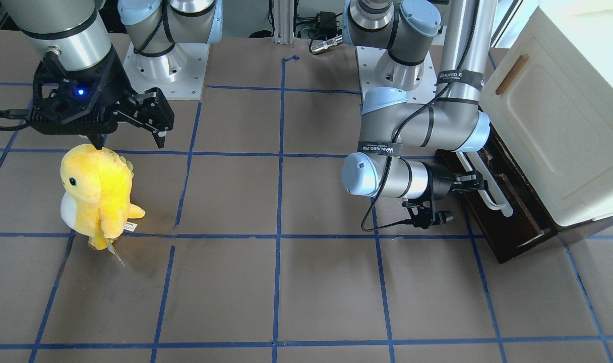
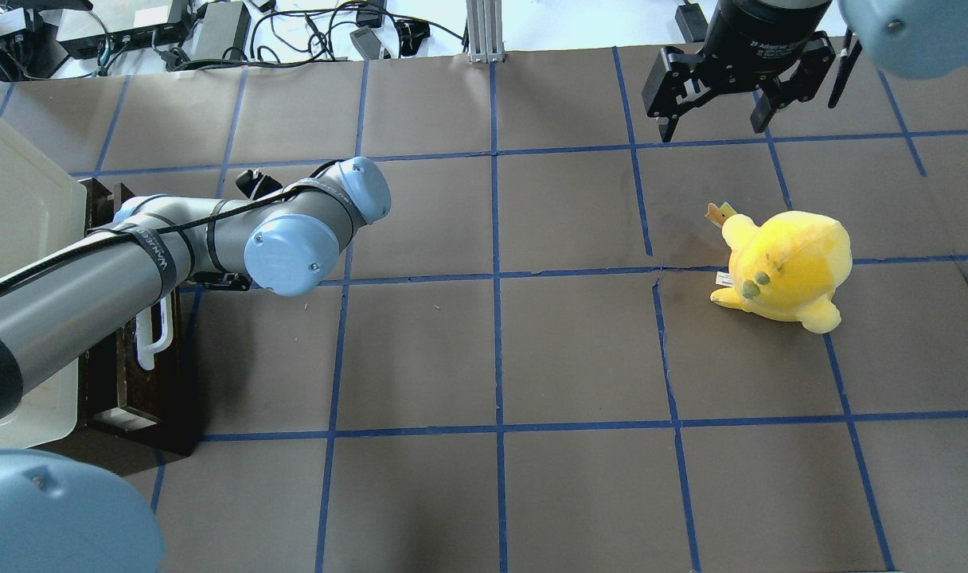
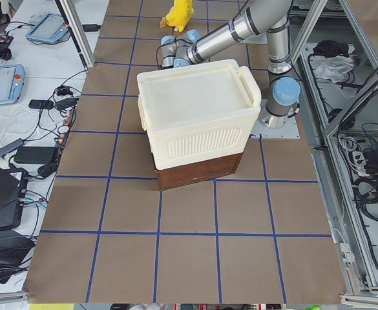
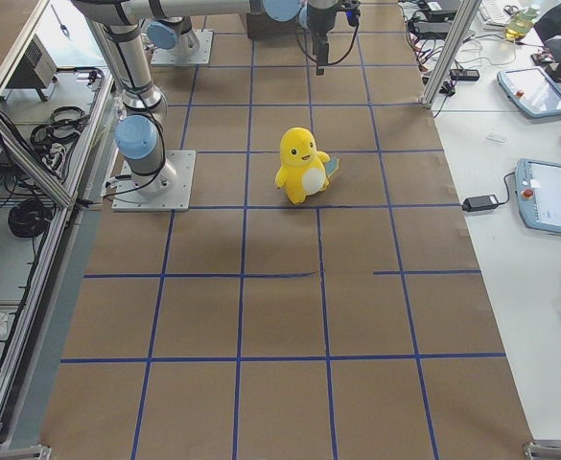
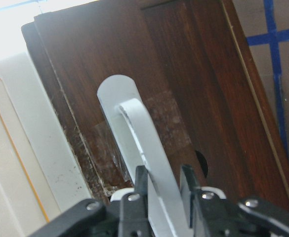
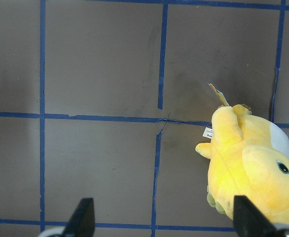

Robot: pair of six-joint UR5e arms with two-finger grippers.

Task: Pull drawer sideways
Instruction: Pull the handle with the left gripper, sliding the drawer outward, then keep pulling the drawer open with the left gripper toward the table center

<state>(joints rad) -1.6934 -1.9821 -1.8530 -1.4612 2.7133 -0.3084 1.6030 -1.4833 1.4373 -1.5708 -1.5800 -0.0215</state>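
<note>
The dark brown drawer (image 1: pixel 508 222) sits under a cream-white cabinet (image 1: pixel 563 126) at the table's end on my left. Its front (image 5: pixel 184 74) carries a long white bar handle (image 1: pixel 488 189). The front stands a little out from the cabinet in the overhead view (image 2: pixel 126 382). My left gripper (image 1: pixel 475 181) is shut on the handle (image 5: pixel 144 133), with one finger on each side of the bar in the left wrist view (image 5: pixel 161 187). My right gripper (image 1: pixel 130 141) (image 2: pixel 711 127) is open and empty. It hangs above the table, far from the drawer.
A yellow plush toy (image 1: pixel 97 194) stands on the table just below my right gripper, and also shows in the right wrist view (image 6: pixel 253 168). The cabinet door has a small brown handle (image 1: pixel 511 74). Blue tape lines grid the brown table (image 1: pixel 286 282).
</note>
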